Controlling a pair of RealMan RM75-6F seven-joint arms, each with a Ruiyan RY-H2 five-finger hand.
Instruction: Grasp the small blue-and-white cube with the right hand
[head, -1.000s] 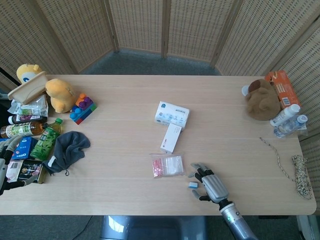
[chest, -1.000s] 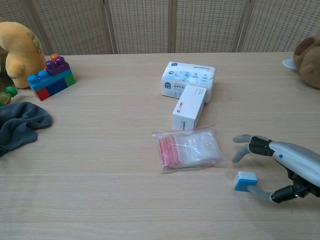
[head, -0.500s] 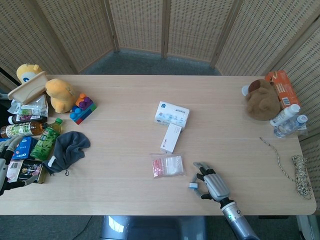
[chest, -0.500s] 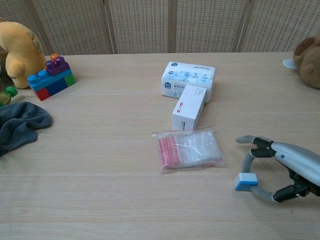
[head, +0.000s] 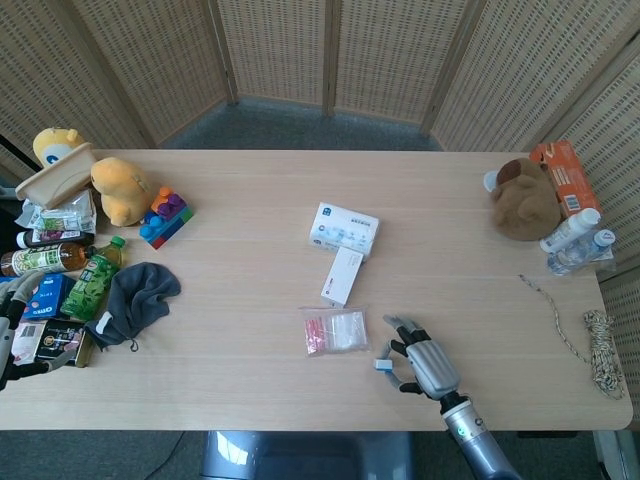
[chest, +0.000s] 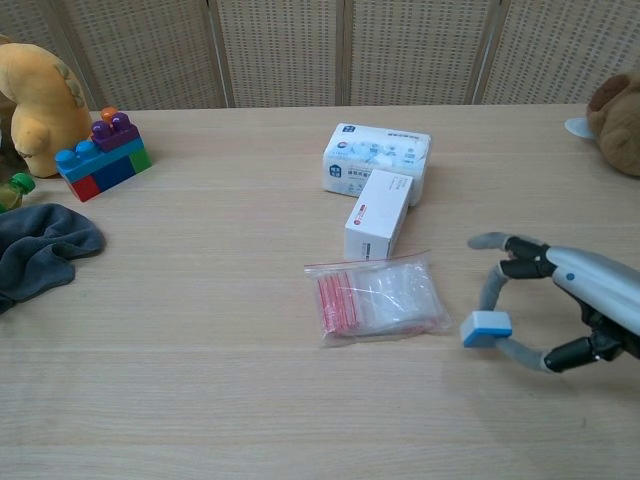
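The small blue-and-white cube (chest: 486, 328) sits pinched between the thumb and a finger of my right hand (chest: 575, 305), just right of the zip bag and slightly above the tabletop. In the head view the cube (head: 384, 364) shows at the left side of the right hand (head: 425, 365), near the table's front edge. The other fingers (chest: 492, 241) arch over it, spread. My left hand (head: 8, 335) shows only partly at the far left edge beside the clutter, and how its fingers stand is unclear.
A clear zip bag with red contents (chest: 380, 298) lies just left of the cube. Behind it stand a white box (chest: 378, 213) and a tissue pack (chest: 376, 158). Toy blocks (chest: 103, 153), a grey cloth (chest: 40, 250) and bottles are far left; a brown plush (head: 522, 198) and rope (head: 600, 335) far right.
The right hand's fingers closed from open around the cube to pinching it, then raised it slightly and drew it a little toward the zip bag. The left hand has not moved.
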